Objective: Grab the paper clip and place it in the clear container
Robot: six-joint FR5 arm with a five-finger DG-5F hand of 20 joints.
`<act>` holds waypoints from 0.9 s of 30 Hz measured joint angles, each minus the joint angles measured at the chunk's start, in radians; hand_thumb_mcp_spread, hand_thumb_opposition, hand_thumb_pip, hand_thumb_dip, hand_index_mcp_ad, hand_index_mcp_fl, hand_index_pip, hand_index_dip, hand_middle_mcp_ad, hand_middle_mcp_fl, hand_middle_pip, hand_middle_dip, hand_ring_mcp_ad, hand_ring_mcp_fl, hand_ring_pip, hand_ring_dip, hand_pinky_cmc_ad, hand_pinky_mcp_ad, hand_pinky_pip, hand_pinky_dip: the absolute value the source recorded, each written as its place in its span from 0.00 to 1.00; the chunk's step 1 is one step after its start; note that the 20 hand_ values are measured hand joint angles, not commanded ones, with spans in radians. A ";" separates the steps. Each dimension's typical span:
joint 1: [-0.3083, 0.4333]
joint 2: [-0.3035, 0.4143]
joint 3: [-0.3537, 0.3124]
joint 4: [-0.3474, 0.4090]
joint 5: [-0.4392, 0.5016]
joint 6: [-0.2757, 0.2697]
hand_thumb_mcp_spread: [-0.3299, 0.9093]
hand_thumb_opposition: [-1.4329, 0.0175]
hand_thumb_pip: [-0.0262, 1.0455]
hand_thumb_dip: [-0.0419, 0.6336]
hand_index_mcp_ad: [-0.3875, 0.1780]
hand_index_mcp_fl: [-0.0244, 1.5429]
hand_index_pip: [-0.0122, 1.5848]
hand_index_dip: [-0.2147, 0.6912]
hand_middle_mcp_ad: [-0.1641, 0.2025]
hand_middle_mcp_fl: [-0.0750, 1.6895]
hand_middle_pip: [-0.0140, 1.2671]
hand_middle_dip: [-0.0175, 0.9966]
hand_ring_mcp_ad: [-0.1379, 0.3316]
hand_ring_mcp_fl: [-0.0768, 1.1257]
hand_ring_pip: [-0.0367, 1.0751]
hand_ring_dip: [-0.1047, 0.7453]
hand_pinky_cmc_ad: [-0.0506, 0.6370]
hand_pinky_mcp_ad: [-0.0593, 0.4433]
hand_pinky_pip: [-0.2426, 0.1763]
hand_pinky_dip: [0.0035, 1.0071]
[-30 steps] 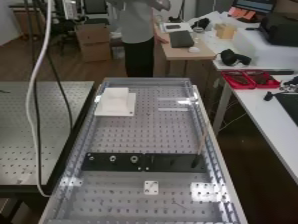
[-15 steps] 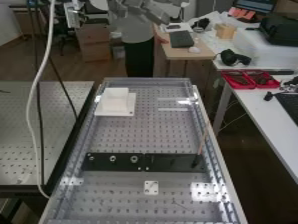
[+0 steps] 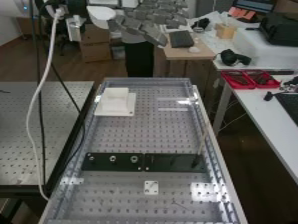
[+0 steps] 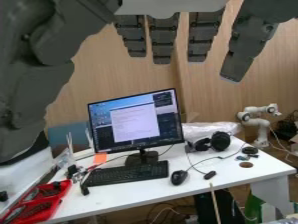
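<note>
The hand [image 3: 151,24] is at the top of the high view, well above the bench's far part, with its fingers stretched out and holding nothing. Straight fingers of the hand [image 4: 163,41] hang in the wrist view, with the thumb off to one side. Two pale strips [image 3: 173,109] near the bench's far right look like edges of the clear container, though its outline is hard to make out. A tiny thin dark mark [image 3: 178,204] lies near the bench's front; whether it is the paper clip I cannot tell.
A white block on a square base [image 3: 115,104] stands far left. Black plates with rings [image 3: 113,166] cross the bench beside a thin upright stick [image 3: 201,144]. A small white plate [image 3: 151,187] lies nearer. Red trays [image 3: 249,80] sit on the side table.
The hand has come down into the high view from its top edge, showing more of its fingers, and the arm has entered at the upper left. The hanging cables have shifted. The bench things are unmoved.
</note>
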 joint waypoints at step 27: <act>-0.247 -0.168 -0.035 0.078 -0.185 0.073 0.52 0.47 0.55 0.32 0.58 0.17 0.27 0.25 0.65 0.04 0.10 0.17 0.68 0.06 0.11 0.23 0.67 0.77 0.32 0.45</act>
